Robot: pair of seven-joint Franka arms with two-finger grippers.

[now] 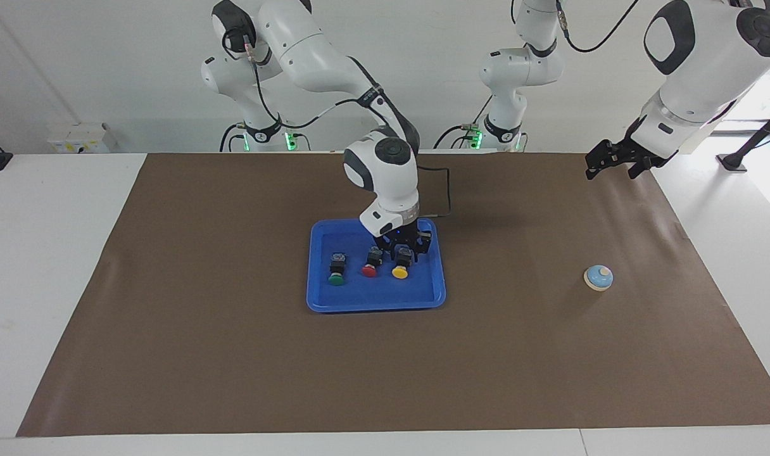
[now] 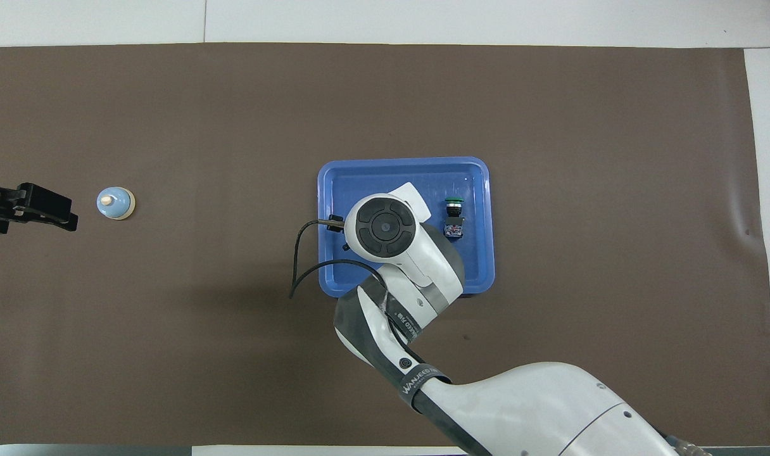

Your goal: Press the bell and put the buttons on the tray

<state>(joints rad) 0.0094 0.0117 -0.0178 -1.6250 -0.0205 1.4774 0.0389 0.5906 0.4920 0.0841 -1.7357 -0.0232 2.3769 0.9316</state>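
**A:** What is found on the table, and is anything blocked?

**B:** A brown mat (image 1: 233, 354) is spread over the white table (image 1: 49, 285). The tray (image 1: 423, 297) is set near the mat's middle, and the bell (image 1: 598, 277) stands well apart from it toward the left arm's end. In the overhead view the red and yellow buttons are covered by the right arm's wrist; only the green button (image 2: 453, 217) is seen there.

**A:** How are the things made and shaped?

**B:** The tray is a shallow bright-blue plastic rectangle with rounded corners and a raised rim. The bell is a small light-blue dome on a cream base with a cream knob. Each button is a black block with a round mushroom cap.

**A:** Which way are the buttons laid?

**B:** All three are laid on their sides in the tray in a row: the green button (image 1: 337, 269), the red button (image 1: 372, 262) and the yellow button (image 1: 401, 264). Their long axes run toward and away from the robots, with the caps pointed away from the robots.

**A:** And the grippers?

**B:** The right gripper (image 1: 404, 248) is held low in the tray at the yellow button's black body; whether its fingers are apart or closed on the button cannot be told. The left gripper (image 1: 616, 161) hangs with its fingers spread over the mat's edge on its own side, and nothing is held in it.
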